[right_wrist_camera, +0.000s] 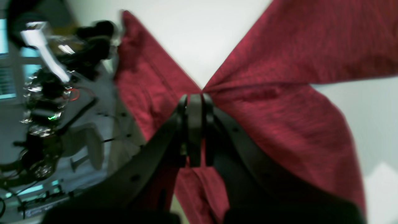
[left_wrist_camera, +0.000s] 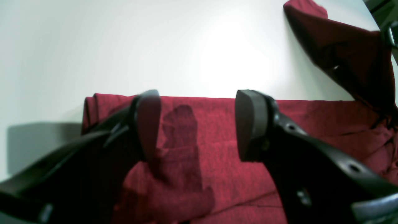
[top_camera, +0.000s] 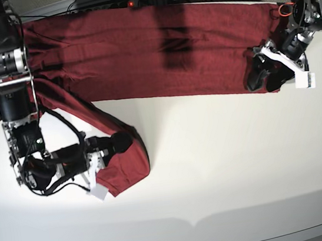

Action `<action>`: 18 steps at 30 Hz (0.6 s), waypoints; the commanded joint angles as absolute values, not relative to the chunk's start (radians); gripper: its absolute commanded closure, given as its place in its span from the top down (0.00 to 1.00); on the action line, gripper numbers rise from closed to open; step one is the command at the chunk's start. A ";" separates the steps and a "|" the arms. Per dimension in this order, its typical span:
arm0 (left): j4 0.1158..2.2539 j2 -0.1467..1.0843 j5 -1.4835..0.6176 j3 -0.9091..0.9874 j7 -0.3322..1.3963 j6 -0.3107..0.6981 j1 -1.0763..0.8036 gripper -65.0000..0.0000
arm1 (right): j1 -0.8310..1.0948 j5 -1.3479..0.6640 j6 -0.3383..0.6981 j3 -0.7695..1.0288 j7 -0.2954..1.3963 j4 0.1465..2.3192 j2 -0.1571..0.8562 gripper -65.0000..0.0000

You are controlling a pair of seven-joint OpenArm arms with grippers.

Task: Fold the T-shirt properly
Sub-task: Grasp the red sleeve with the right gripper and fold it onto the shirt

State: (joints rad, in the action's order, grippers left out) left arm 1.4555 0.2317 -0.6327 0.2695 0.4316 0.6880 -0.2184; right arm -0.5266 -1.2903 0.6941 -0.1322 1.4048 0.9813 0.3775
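One thin, soft maroon long-sleeved T-shirt (top_camera: 141, 58) spread on white bench (top_camera: 226, 165). Right gripper (right_wrist_camera: 196, 102) pinching sleeve fabric, bunched at its tips. Left gripper (left_wrist_camera: 197, 124) part open, empty, hem just below. Limp, light; grab doubled edges.

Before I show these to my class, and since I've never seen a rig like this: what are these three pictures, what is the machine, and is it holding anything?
It is a robot with two arms at a white table. The base view looks down from above; the other two come from cameras on each wrist, looking along that arm's tool. A dark red T-shirt with long sleeves lies spread along the far edge of the table. The right tool, on the left in the overhead picture, is shut on a sleeve, and the fabric fans out from its tips. The left tool stands open above the other end of the shirt and holds nothing. Behind the table are cables and equipment.
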 commanded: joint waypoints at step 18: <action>1.473 0.242 -0.654 0.276 0.411 0.698 -0.210 0.57 | -0.165 -1.484 0.698 -0.150 1.396 1.393 0.382 0.00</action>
